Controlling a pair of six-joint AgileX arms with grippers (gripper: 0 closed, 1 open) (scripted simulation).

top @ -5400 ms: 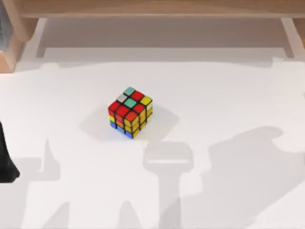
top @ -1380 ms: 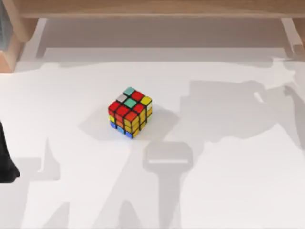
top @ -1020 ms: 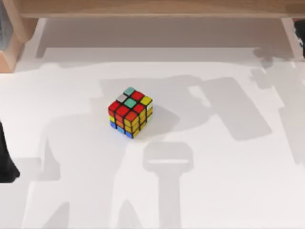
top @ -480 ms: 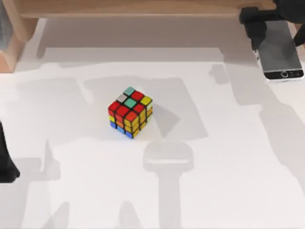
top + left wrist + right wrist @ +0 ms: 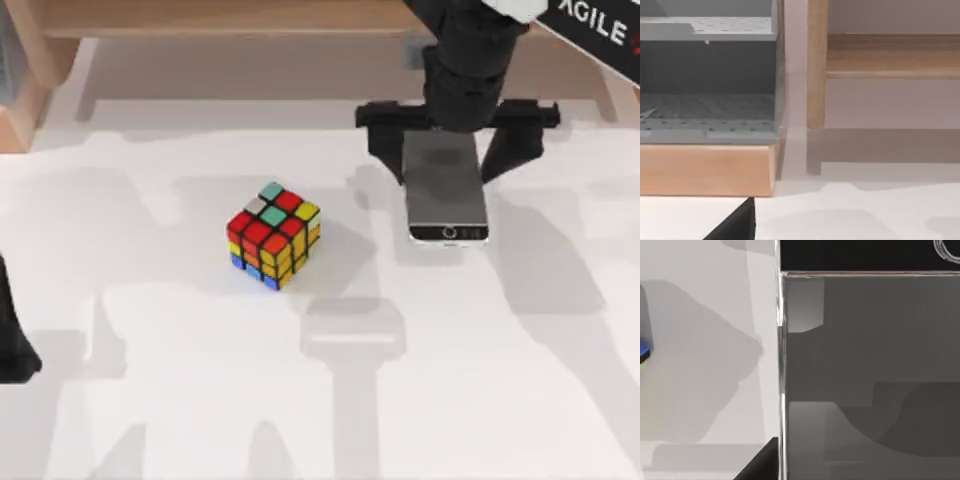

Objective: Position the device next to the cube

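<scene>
The cube, with red, yellow, teal and blue stickers, rests on the white table left of centre. To its right the device, a dark-screened phone with a silver rim and a round home button, hangs under my right gripper. The black fingers flank the device's long sides, shut on it. In the right wrist view the device's screen is very close, and a blue-green sliver of the cube sits at the edge. My left arm is parked at the table's left edge.
A wooden shelf runs along the back, with a wooden post at the back left. The left wrist view looks at a grey perforated rack in a wooden frame.
My right arm has come in from the back right with the device and carried it left, toward the cube. The cube and the left arm have not moved.
</scene>
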